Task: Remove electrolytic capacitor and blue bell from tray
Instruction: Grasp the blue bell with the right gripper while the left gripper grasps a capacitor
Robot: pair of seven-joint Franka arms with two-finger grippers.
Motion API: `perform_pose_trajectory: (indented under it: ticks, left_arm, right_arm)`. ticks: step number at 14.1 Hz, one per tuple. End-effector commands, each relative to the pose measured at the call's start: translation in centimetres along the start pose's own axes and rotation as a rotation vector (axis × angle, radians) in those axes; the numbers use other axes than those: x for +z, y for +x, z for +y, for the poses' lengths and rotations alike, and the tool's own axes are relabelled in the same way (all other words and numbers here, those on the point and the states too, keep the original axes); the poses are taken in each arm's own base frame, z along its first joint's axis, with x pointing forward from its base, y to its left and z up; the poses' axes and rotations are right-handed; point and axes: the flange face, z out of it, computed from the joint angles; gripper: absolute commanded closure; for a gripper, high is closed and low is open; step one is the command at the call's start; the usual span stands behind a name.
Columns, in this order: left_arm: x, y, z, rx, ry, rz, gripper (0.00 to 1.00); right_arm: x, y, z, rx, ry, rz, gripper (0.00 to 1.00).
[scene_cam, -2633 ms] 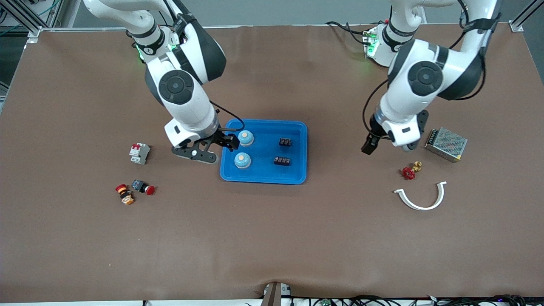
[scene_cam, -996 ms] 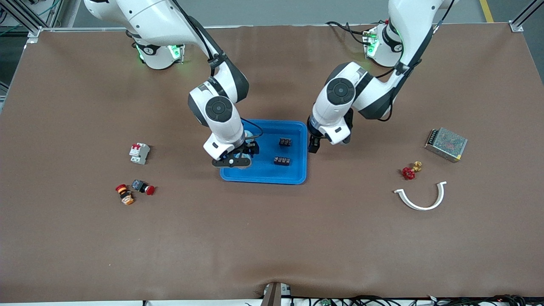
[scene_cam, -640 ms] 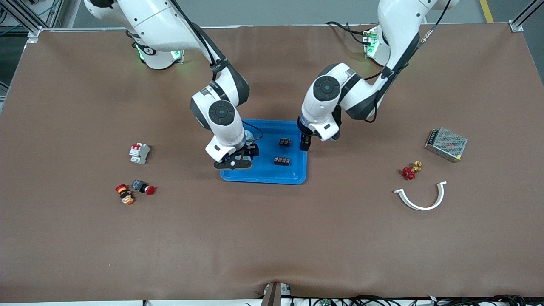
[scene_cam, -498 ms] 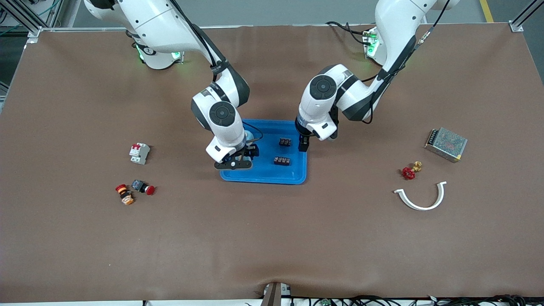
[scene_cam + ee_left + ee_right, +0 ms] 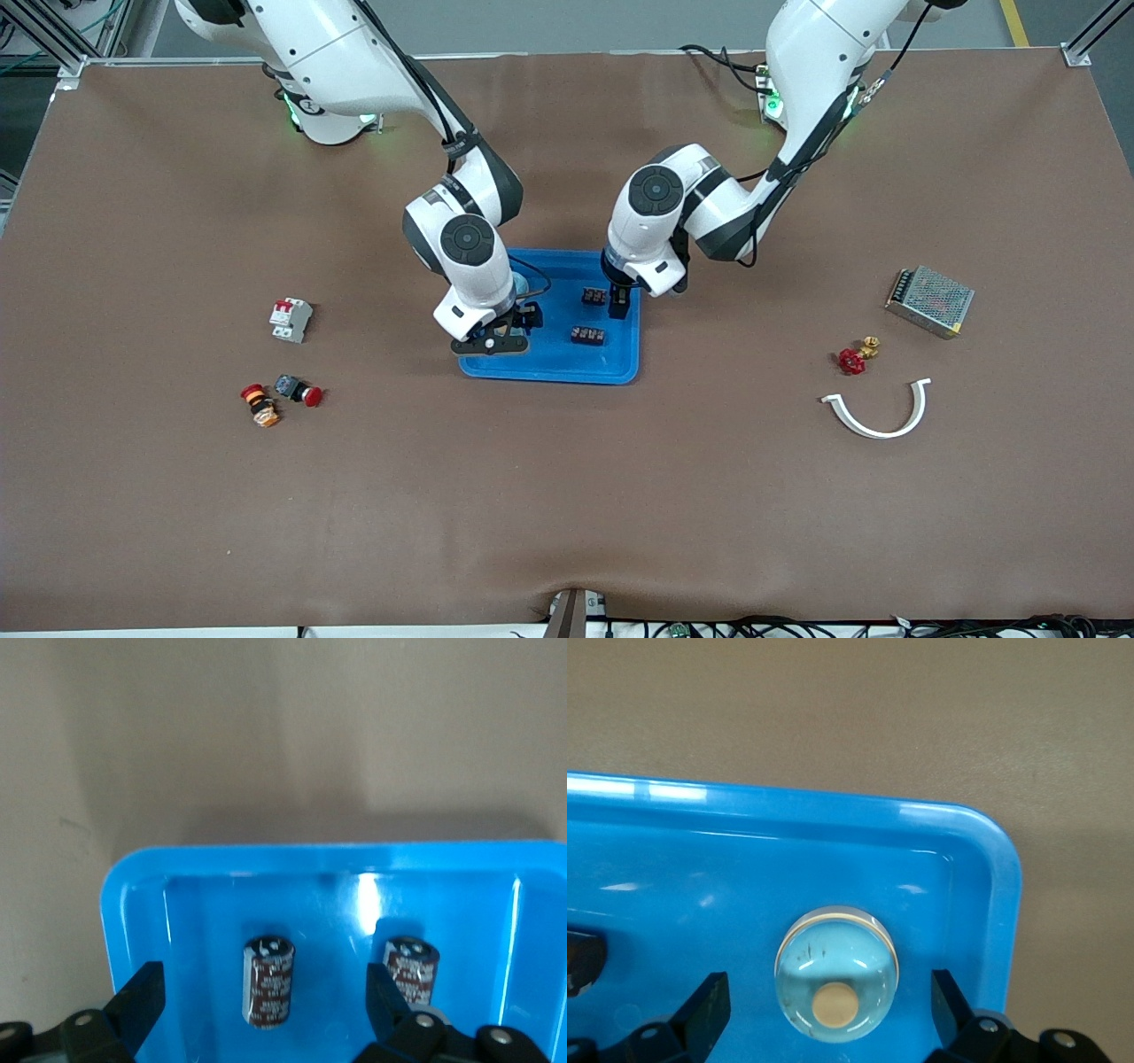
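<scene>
Hovering left tool (image 5: pixel 266 1014): spread, capacitor (image 5: pixel 268 981) between its fingers, in tray (image 5: pixel 133 895).
Right tool (image 5: pixel 831 1014): spread, bell (image 5: pixel 836 985) between its fingers.

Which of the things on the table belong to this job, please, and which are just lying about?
Job:
tray
capacitors
blue bell

Lying about:
circuit breaker
push buttons
mesh-cased box
red valve
white curved clip

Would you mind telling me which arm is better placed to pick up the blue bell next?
The right one. Its open gripper already sits over a blue bell in the tray, framing it, whereas the left gripper is open over a capacitor.
</scene>
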Motion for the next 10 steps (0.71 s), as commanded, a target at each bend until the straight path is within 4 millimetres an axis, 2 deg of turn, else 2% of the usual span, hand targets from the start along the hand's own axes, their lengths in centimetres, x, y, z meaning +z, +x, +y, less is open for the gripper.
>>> perform_pose_trajectory:
  ticks: [1,3,5,6,10]
  left_arm:
    - [1.3,-1.9,0.4,-0.002,-0.025,-0.003,0.0]
    - [2.3,-2.1,0.4,-0.002,-0.028,0.009,0.0]
    - [4.3,-3.0,-0.7,0.012,-0.015,0.028,0.0]
    - [5.1,-2.7,-0.3,0.008,-0.02,0.041,0.0]
    - [5.5,-3.3,0.0,0.007,-0.034,0.044,0.0]
  right_arm:
    - [0.3,0.1,-0.5,-0.015,-0.006,0.013,0.0]
    - [0.5,0.1,-0.4,-0.012,-0.008,0.01,0.0]
    - [0.7,0.0,-0.3,-0.011,-0.013,0.004,0.0]
    - [0.8,-0.1,-0.3,-0.014,-0.013,0.004,0.0]
    - [1.5,-0.2,-0.3,-0.013,-0.016,-0.001,0.0]
